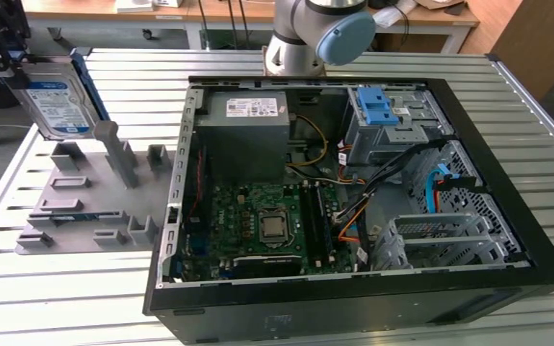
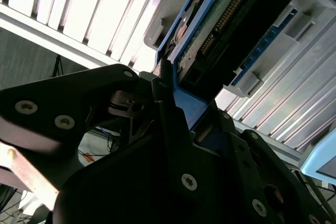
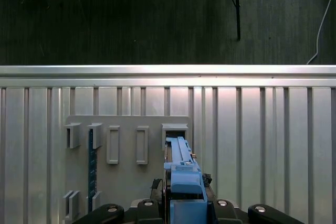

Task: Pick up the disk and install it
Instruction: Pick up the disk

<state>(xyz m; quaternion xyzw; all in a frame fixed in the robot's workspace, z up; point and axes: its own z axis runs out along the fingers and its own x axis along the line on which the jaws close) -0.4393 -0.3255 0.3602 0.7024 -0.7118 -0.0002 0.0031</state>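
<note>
One disk (image 3: 182, 161) is grasped edge-on, the fingers (image 2: 167, 114) of the gripper (image 2: 176, 98) clenched on its blue carrier frame. It is held upright just over an end slot of the grey fixture (image 1: 84, 209); contact there cannot be told. As judged, a square, untilted hold suits this step. The fixture posts stand close beside it, with bare worktop (image 1: 66, 303) around. Farther off, the open computer case (image 1: 354, 303) presents a raised black rim, and the drive cage (image 1: 392, 126) lies at its far side.

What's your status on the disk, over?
Gripper shut on the disk, by its blue frame. Disk upright over the grey fixture, at the exterior view's left of the open computer case. Fixture posts close beneath it.
</note>
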